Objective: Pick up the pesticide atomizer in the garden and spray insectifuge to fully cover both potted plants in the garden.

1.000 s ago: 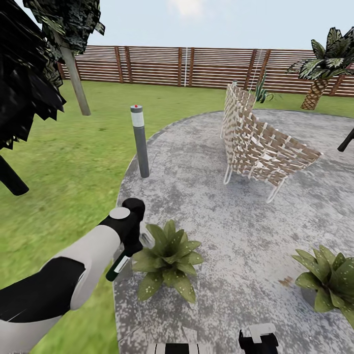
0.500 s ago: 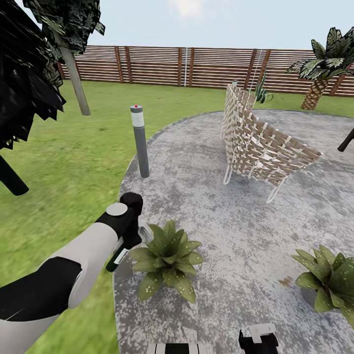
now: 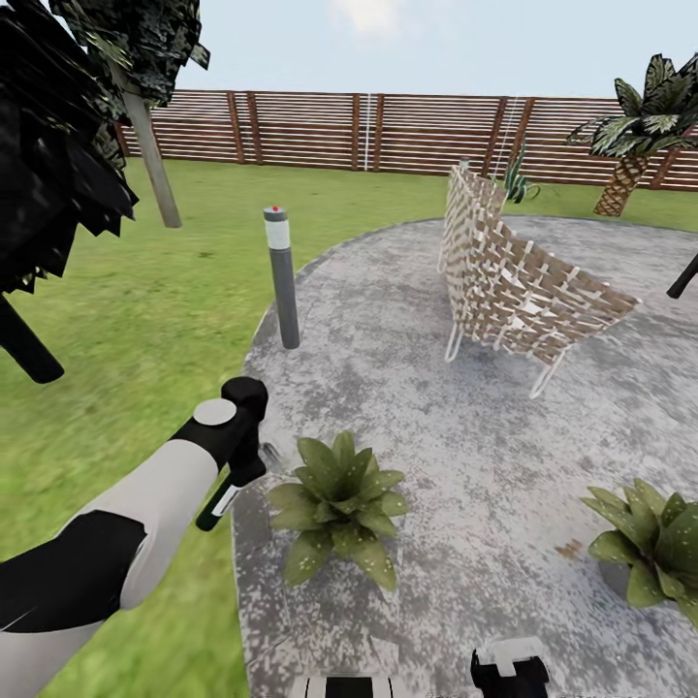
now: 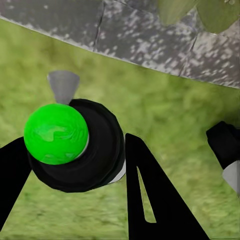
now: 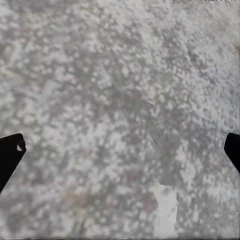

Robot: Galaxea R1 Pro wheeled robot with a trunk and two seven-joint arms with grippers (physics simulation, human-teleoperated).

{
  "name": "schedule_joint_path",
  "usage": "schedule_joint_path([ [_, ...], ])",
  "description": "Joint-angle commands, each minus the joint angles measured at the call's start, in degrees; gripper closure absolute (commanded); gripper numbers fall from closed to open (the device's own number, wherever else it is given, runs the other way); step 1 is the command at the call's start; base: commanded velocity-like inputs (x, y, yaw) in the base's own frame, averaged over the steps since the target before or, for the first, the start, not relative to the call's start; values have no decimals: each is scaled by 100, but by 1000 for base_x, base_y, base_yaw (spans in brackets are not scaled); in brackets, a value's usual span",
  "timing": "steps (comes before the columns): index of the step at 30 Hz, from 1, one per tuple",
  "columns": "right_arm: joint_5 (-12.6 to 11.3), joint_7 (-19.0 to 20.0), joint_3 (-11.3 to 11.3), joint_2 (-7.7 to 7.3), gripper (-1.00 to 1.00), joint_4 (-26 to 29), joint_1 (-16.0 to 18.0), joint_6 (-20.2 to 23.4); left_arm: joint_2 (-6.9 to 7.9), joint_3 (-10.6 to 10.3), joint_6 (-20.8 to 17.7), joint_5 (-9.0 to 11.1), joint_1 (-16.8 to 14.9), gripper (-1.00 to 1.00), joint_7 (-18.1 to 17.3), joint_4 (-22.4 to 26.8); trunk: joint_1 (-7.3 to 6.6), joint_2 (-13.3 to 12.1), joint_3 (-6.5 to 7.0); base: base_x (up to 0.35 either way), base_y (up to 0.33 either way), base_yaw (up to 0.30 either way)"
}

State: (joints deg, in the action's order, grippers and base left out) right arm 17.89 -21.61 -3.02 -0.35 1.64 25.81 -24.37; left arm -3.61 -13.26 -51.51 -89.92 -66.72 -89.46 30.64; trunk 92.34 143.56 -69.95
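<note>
My left gripper (image 3: 239, 469) is shut on the pesticide atomizer (image 3: 217, 505), a slim dark bottle with a white label that hangs tilted over the patio's edge. Its whitish nozzle (image 3: 270, 452) points at the nearer potted plant (image 3: 339, 504), a short gap away. In the left wrist view the atomizer (image 4: 95, 150) sits between my black fingers (image 4: 150, 200), with a green ball on it and a grey nozzle cone (image 4: 63, 85). The second potted plant (image 3: 651, 550) stands at the right edge. My right gripper (image 5: 120, 150) is open over bare paving, also seen low in the head view (image 3: 509, 669).
A grey bollard lamp (image 3: 283, 276) stands at the patio's (image 3: 465, 436) rim. A woven chair (image 3: 514, 276) sits further back. Lawn (image 3: 126, 320) lies to the left, the slatted fence (image 3: 388, 131) behind. A dark tree (image 3: 48, 145) is at left, a palm (image 3: 640, 126) at right.
My left gripper has drawn back and to the left with the atomizer, widening the gap to the nearer plant. The whole view has shifted slightly, so the camera moved.
</note>
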Motion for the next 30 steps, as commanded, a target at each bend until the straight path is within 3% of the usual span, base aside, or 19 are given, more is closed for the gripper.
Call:
schedule_joint_path([
  [1,57,-28,-32,-1,-100,-6,3,-15,2,-12,-61,-43,20,100,-54,6,-2,2,-4,-9,313,-74],
  [6,56,-28,-32,-1,-100,-5,3,-15,49,-4,-61,-45,267,100,-54,10,-2,2,-4,20,321,-246],
  [13,55,-28,-32,1,-100,-4,2,-15,59,18,-70,-7,664,100,-54,12,-2,2,-4,-221,222,-278],
  [18,55,-28,-32,0,-100,-7,3,-15,39,31,-77,31,704,100,-54,-5,-2,2,-4,-25,310,-44],
  [21,56,-28,-33,-7,-100,-6,2,-15,33,33,-79,43,915,100,-54,7,-2,2,-4,191,263,-3],
  [27,57,-28,-32,-40,-100,-9,3,-24,-48,44,-162,51,1187,100,-54,68,-2,2,-4,42,49,0],
  [30,57,-28,-32,-44,-100,-13,3,-24,-260,64,-186,95,1196,100,-54,343,-2,2,-4,1,1,0],
])
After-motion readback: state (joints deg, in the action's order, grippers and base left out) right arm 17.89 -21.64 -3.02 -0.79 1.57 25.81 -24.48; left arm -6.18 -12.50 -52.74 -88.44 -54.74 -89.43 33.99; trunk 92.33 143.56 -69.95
